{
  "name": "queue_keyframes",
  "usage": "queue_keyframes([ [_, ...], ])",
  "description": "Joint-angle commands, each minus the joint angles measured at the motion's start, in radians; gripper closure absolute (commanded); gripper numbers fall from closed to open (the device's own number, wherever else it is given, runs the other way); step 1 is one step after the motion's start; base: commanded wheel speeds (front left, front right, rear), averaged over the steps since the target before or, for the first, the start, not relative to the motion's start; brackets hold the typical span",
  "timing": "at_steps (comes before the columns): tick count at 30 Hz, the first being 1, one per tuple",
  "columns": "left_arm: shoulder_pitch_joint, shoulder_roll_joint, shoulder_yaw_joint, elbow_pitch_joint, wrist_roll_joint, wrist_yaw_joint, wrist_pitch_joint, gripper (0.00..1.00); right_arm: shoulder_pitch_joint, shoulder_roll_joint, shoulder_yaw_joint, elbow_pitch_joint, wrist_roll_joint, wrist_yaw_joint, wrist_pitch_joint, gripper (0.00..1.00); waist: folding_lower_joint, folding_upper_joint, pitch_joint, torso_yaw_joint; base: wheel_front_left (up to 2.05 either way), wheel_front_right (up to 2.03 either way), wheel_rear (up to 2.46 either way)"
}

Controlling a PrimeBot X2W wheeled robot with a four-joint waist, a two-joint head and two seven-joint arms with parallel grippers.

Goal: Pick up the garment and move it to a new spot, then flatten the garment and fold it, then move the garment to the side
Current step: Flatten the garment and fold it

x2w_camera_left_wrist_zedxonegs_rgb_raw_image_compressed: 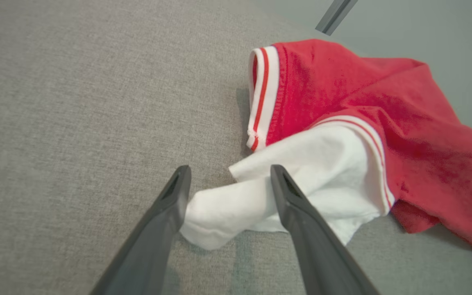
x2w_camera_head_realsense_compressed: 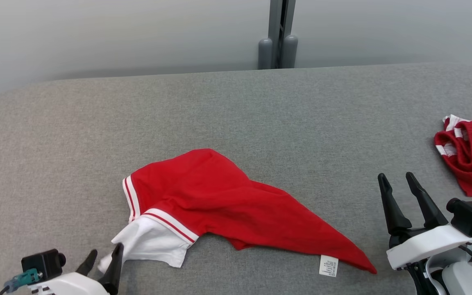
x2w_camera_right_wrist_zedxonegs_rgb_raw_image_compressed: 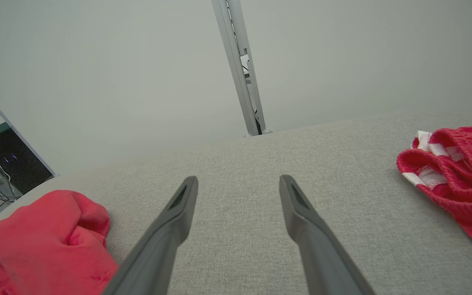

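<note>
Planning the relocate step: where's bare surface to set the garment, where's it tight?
Free: the far strip of grey surface between the red garment and the wall; the left side; the gap between its tail and the right gripper. Crowded: near left, left gripper open around the white sleeve; right edge, second red garment.

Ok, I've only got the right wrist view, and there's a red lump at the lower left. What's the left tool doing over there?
Observer: The left tool is open, with the white end of the red garment lying between its fingers.
Operator: And how does the rest of it lie?
Observer: It narrows to a red point toward the robot's right, stopping short of the right tool.
Operator: Anything to orient by?
Observer: A white label sticks out at the near edge, beside that point.
</note>
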Motion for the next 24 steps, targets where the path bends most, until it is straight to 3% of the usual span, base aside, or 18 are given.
queue_keyframes([
  [1, 0.012, 0.009, 0.005, 0.006, -0.012, 0.0, 0.013, 0.0, 0.0, -0.008, -0.004, 0.002, -0.001, 0.0, -0.008, 0.0, 0.0, 0.0, 0.007, 0.008, 0.0, 0.0, 0.0],
  [10, 0.024, -0.008, -0.019, 0.03, -0.131, -0.015, 0.136, 0.0, -0.019, -0.012, 0.006, 0.008, -0.009, 0.0, -0.01, 0.0, 0.0, 0.0, 0.016, 0.029, 0.0, 0.0, 0.0],
  [20, -0.081, 0.013, -0.13, 0.098, -0.199, -0.032, 0.148, 0.0, -0.043, -0.006, 0.036, 0.016, -0.013, 0.0, 0.003, 0.0, 0.0, 0.0, 0.024, 0.019, 0.0, 0.0, 0.0],
  [21, -0.089, 0.032, -0.145, 0.103, -0.205, -0.033, 0.131, 0.17, -0.043, -0.009, 0.04, 0.019, -0.015, 0.0, 0.002, 0.0, 0.0, 0.0, 0.023, 0.015, 0.0, 0.0, 0.0],
  [22, -0.088, 0.039, -0.153, 0.106, -0.202, -0.032, 0.124, 0.45, -0.041, -0.011, 0.042, 0.022, -0.017, 0.0, 0.001, 0.0, 0.0, 0.0, 0.021, 0.014, 0.0, 0.0, 0.0],
  [24, -0.079, 0.043, -0.16, 0.103, -0.206, -0.032, 0.103, 0.88, -0.035, -0.014, 0.04, 0.024, -0.016, 0.0, -0.001, 0.0, 0.0, 0.0, 0.016, 0.016, 0.0, 0.0, 0.0],
])
